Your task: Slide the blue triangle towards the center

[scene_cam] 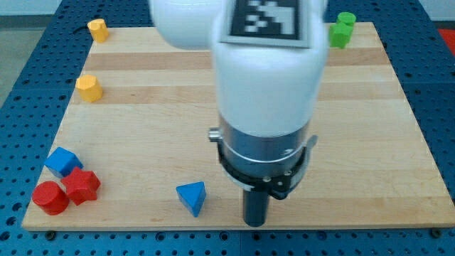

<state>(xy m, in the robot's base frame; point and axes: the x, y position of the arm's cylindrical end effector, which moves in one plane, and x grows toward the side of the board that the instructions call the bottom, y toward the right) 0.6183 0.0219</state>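
Near the front edge of the board (398,142), my tip (254,223) sits right of the blue triangle (192,197), with a gap of wood wider than the triangle showing between them, so I read it as not touching. No jaws on this rig, only a bare rod, so nothing to spread or pinch; tip is down at board height. Triangle is a small blue wedge, pointed end facing near, flat face up-left, lying flat on the wood at near-centre-left, well short of the middle. Judged step: approach and line-up, triangle already shifted a little left. From the right side a shove would send it left, wrong way. Centre lies far and slightly right of the triangle, so the next move calls for getting the tip round to its near-left side, then driving far-right. Room is tight there: little board between triangle and near edge, so a wide loop risks running off the wood. Wedge shape may pivot if hit off-centre; aim at the broad face. Further left, near corner: red cylinder (50,198), red block (82,186), blue block (62,162), bunched together, well apart from the path. Far left: two yellow blocks (89,88) (98,30). Far right: green block (342,29), partly behind the arm.
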